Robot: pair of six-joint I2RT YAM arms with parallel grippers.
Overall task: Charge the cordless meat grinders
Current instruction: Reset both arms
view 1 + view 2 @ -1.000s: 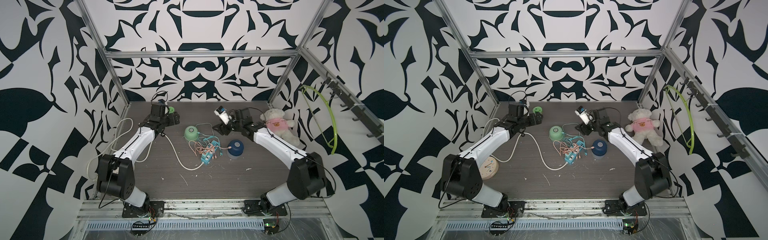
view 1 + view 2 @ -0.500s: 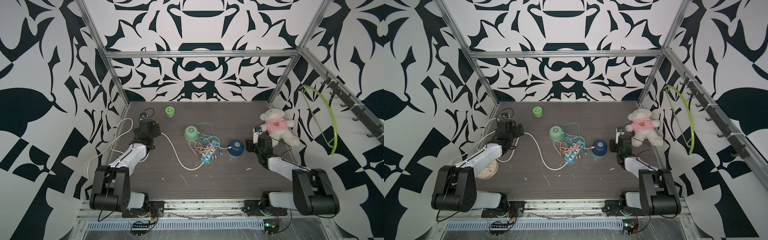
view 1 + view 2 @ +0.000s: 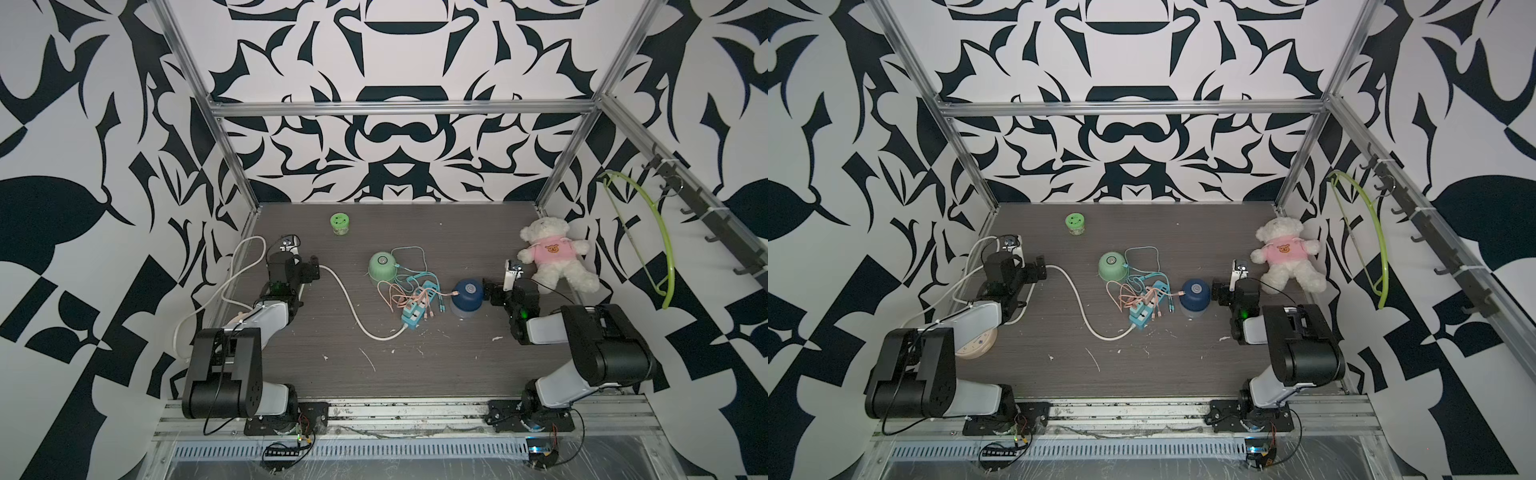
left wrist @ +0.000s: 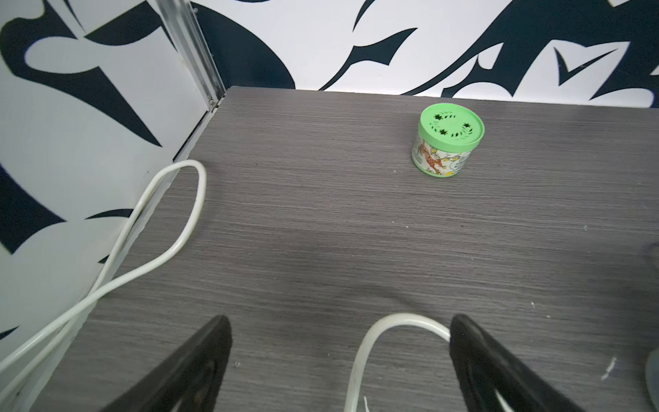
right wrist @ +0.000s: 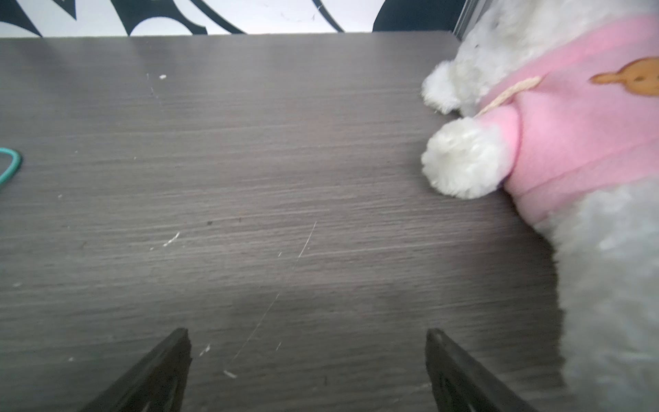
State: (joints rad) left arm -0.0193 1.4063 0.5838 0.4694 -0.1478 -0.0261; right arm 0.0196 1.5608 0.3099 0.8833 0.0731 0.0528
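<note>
A: Since we start at the left, how does the left gripper [image 4: 338,321] stand?

B: Jaws spread wide, holding nothing. The thick white power cable [image 3: 353,307] lies on the table between them, not pinched. Farther back stands the small bright-green lidded jar [image 3: 339,223].

A: And the first grinder?

B: The mint green dome-shaped grinder [image 3: 383,268] stands upright, silver button up, well apart from that gripper, off to its right.

A: Centre?

B: A tangle of thin teal and peach leads [image 3: 399,286] around one light-blue charging block [image 3: 415,311], whose long axis slants front to back. A teal strand reaches the mint dome's side. Whether it is seated, I cannot tell.

A: Then?

B: The dark blue dome-shaped grinder [image 3: 467,296], upright, with a peach plug at its side. The right gripper [image 5: 306,331], also wide and empty, is just beside it. Its jaws point at the back wall, so the dome lies to their left, not between them. The right arm is nearer, so I'd give it that plug.

A: Count?

B: Two grinders, two grippers, one block, one white cable, one jar, one white plush bear in a pink shirt [image 3: 548,257]. The leads are too tangled to count.
</note>
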